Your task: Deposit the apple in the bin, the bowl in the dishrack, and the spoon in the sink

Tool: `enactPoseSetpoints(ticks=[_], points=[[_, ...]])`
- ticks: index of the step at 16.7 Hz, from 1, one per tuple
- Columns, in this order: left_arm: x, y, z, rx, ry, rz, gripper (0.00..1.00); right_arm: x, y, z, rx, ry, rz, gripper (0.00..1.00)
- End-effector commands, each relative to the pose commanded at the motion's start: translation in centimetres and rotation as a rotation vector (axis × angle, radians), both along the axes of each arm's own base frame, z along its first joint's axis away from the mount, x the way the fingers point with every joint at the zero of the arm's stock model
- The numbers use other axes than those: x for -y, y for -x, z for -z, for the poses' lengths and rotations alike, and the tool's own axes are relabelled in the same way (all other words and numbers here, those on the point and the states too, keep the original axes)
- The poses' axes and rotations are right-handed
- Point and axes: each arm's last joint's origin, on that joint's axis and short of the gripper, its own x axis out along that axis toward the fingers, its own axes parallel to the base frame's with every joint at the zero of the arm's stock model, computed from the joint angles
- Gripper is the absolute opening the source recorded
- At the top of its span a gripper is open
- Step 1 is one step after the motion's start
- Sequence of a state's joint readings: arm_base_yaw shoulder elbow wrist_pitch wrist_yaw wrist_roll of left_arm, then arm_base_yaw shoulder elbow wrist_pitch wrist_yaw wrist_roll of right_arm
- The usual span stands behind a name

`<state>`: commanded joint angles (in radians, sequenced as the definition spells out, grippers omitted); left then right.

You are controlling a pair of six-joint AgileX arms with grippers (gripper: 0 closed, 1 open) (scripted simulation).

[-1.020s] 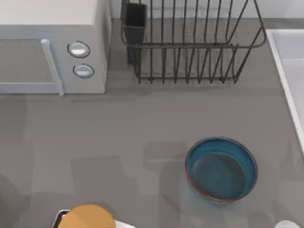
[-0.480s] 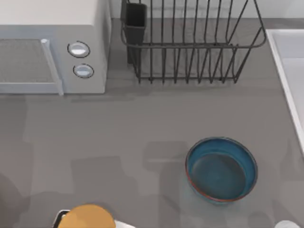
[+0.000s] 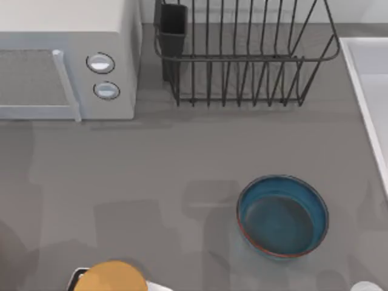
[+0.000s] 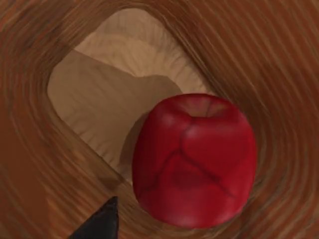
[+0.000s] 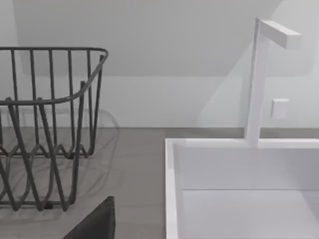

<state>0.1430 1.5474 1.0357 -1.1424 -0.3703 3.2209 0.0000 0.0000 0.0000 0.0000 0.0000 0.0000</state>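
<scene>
The red apple [image 4: 193,160] lies inside the wooden bin [image 4: 259,55], against its light inner floor. My left gripper [image 4: 159,235] hangs right above it, open, with one dark fingertip [image 4: 99,221] showing and nothing held. The blue bowl [image 3: 282,216] with its reddish rim stands upright on the grey counter at the front right. At the back is the black wire dishrack [image 3: 242,57], also the dishrack [image 5: 45,124] in the right wrist view. The sink [image 3: 371,79] runs along the right edge. My right gripper [image 5: 159,235] is open near the sink [image 5: 239,199], one fingertip [image 5: 97,221] in view. The spoon is out of view.
A white microwave [image 3: 66,60] with two round knobs fills the back left. An orange-yellow round thing [image 3: 112,277] sits at the front edge. A white faucet [image 5: 259,74] rises behind the sink. The dishrack's black utensil cup [image 3: 173,24] is at its left corner.
</scene>
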Motion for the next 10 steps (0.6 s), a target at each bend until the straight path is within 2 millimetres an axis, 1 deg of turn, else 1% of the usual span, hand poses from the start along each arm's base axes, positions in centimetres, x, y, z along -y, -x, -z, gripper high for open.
enactPoseSetpoints(ticks=[2, 5, 7, 10], points=[[0.1, 0.1, -0.9, 0.109, 0.007, -0.067, 1.00, 0.0, 0.0, 0.0, 0.000, 0.000, 0.000, 1.00], [0.2, 0.8, -2.9, 0.362, 0.041, -0.246, 1.00, 0.0, 0.0, 0.0, 0.000, 0.000, 0.000, 1.00], [0.4, 1.6, -4.3, 0.559, 0.093, -0.407, 1.00, 0.0, 0.0, 0.0, 0.000, 0.000, 0.000, 1.00], [1.0, 3.6, -5.8, 0.855, 0.232, -0.715, 1.00, 0.0, 0.0, 0.0, 0.000, 0.000, 0.000, 1.00]])
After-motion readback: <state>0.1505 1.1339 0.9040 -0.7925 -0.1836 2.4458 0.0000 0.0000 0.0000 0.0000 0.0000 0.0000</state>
